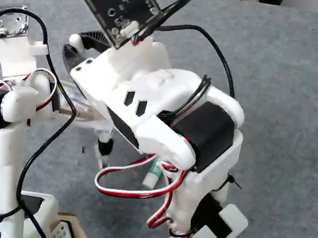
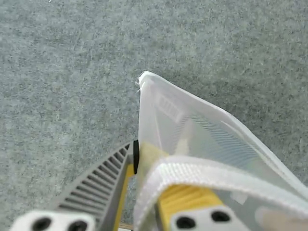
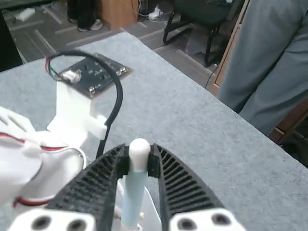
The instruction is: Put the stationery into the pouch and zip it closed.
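Observation:
My left gripper [image 2: 138, 161] is shut on the edge of the white mesh pouch [image 2: 202, 130], one grey finger [image 2: 103, 180] outside and a yellow one inside. The pouch's corner is raised off the grey table. In the high view part of the pouch [image 1: 79, 104] shows under the right arm. My right gripper [image 3: 138, 161] is shut on a pen [image 3: 134, 190] with a pale teal barrel and a rounded white end. In the high view its black fingers [image 1: 70, 55] hold the pen's white end [image 1: 74, 39] beyond the pouch, near the left arm's wrist.
A teal and white pen [image 1: 151, 176] and a small black and white item [image 1: 103, 148] lie on the grey table [image 1: 298, 87] beneath the right arm. The left arm's camera board [image 3: 94, 77] stands close ahead of the right gripper. The table's far edge [image 3: 202, 89] lies beyond it.

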Controlling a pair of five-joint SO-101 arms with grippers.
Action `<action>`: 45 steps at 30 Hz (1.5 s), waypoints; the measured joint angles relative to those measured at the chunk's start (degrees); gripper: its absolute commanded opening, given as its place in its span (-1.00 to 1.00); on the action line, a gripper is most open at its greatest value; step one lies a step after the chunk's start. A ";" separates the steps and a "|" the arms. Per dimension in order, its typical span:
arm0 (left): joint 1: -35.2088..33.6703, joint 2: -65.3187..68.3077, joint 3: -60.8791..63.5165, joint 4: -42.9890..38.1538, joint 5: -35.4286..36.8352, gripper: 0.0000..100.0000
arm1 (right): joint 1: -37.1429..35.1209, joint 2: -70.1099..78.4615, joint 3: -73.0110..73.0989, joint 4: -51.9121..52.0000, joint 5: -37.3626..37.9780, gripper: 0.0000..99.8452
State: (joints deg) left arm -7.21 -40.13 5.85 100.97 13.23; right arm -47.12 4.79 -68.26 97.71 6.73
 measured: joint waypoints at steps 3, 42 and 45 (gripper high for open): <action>-0.18 0.00 0.00 0.00 0.00 -0.94 | -0.53 0.00 0.53 0.00 1.32 -0.97; -0.35 0.00 0.00 0.00 0.00 -0.94 | 0.53 0.00 0.53 0.00 1.05 -0.77; -1.58 0.00 0.00 0.00 0.00 -0.94 | 5.98 0.00 0.53 0.00 1.05 -0.77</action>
State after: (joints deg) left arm -8.79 -40.13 5.85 100.97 13.23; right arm -41.14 4.79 -67.74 97.71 7.78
